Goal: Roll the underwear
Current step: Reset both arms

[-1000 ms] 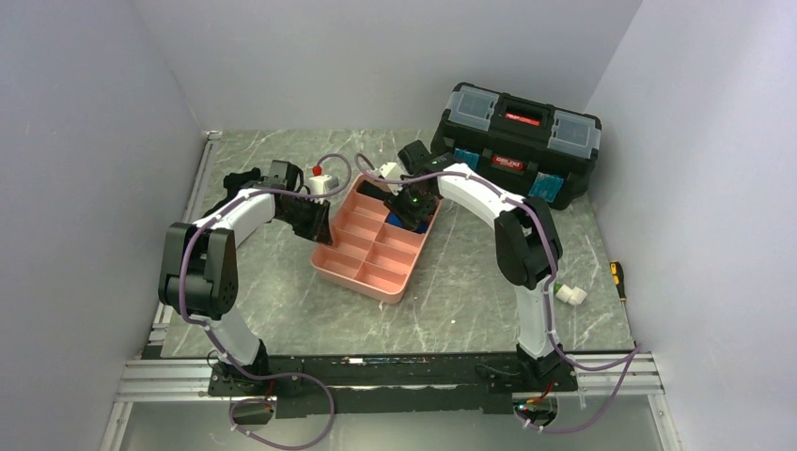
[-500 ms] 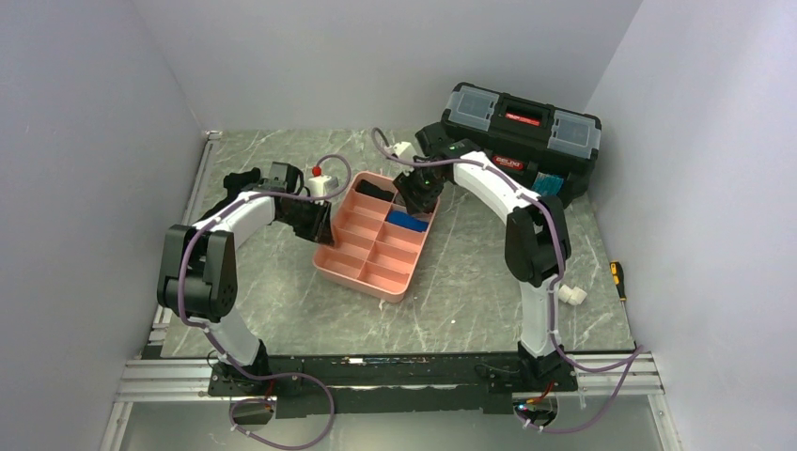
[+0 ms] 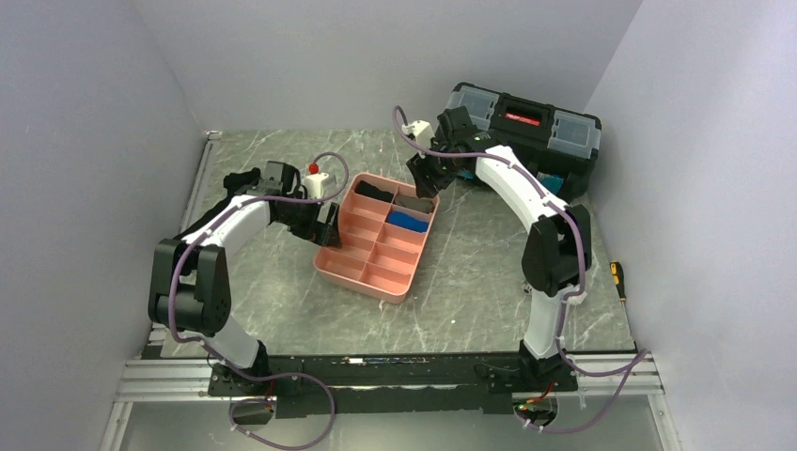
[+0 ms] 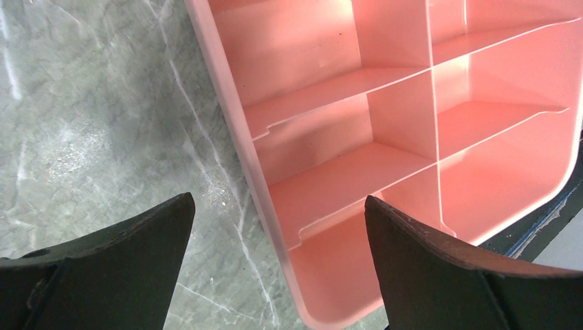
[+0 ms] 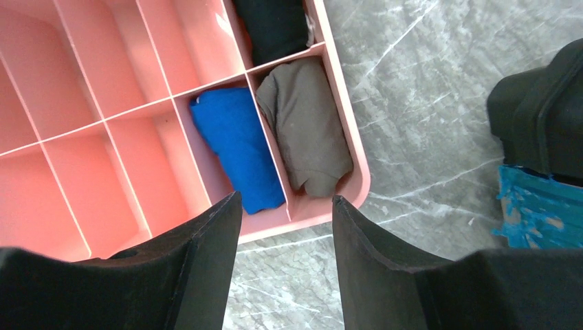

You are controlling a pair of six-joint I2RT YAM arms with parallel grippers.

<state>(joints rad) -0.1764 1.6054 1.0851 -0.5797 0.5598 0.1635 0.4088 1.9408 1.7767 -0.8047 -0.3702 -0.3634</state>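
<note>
The underwear [image 3: 406, 221] is a bright-blue roll lying in a compartment of the pink tray [image 3: 362, 282], second row from the far end, right column. The right wrist view shows the underwear [image 5: 237, 148] beside a grey roll [image 5: 309, 130]. My right gripper [image 3: 425, 178] hangs open above the tray's far right corner; in its own view the right gripper [image 5: 287, 196] has nothing between its fingers. My left gripper [image 3: 324, 225] is open at the tray's left side. In its wrist view the left gripper [image 4: 278, 199] straddles the tray wall [image 4: 227, 130] without touching it.
A black roll [image 3: 374, 191] and the grey roll [image 3: 414, 200] fill the tray's two far compartments; the others are bare except for the blue roll's. A black toolbox [image 3: 522, 141] stands at the back right, close to the right arm. A yellow-and-black screwdriver [image 3: 616, 277] lies at the table's right edge.
My left gripper has opened wide and let go of the tray's left wall. The right gripper has lifted out of the tray and drawn back toward the toolbox, leaving the blue roll in its compartment.
</note>
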